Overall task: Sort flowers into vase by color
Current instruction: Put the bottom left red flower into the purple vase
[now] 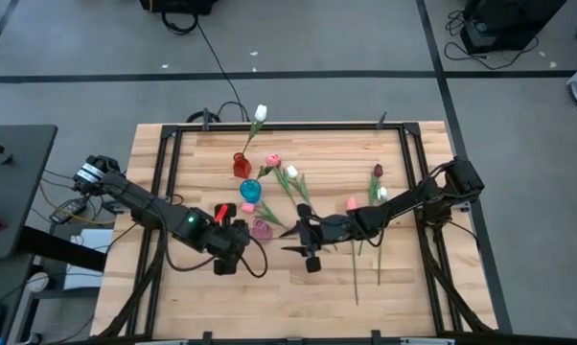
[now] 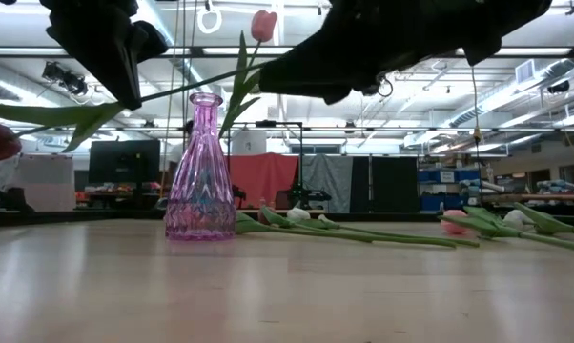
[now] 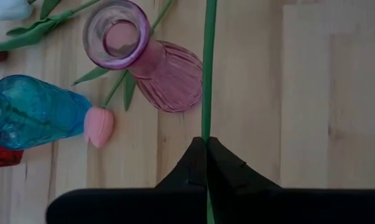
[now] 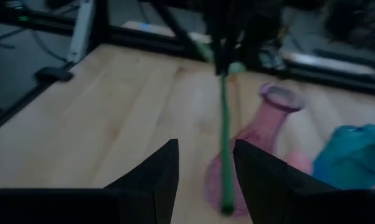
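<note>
My left gripper (image 1: pixel 237 231) (image 3: pixel 207 142) hangs over the table's middle, shut on a tulip's thin green stem (image 3: pixel 206 74) beside the pink glass vase (image 1: pixel 261 228) (image 3: pixel 137 56). That tulip's head does not show in the wrist views. My right gripper (image 1: pixel 288 238) (image 4: pixel 203 168) is open just right of the vase. Its fingers stand on either side of the stem's free end (image 4: pixel 226 186) without touching it. The blue vase (image 1: pixel 250 190) and the red vase (image 1: pixel 242 166) stand behind the pink one. A pink tulip head (image 3: pixel 99 126) lies on the table between the blue and pink vases. My left gripper pinches the green stem (image 3: pixel 206 130) between its two shut fingers, which come from above and point down. The stem runs on past the fingertips toward my right gripper. It is lifted clear of the table and slants slightly in the low view (image 2: pixel 201 84).
Several more tulips lie on the table's right half, with maroon (image 1: pixel 378 171), white (image 1: pixel 381 194) and pink (image 1: pixel 352 203) heads. More lie behind the vases (image 1: pixel 290 172). A white tulip (image 1: pixel 261 113) reaches toward the far edge. Dark frame rails (image 1: pixel 164 163) border the table.
</note>
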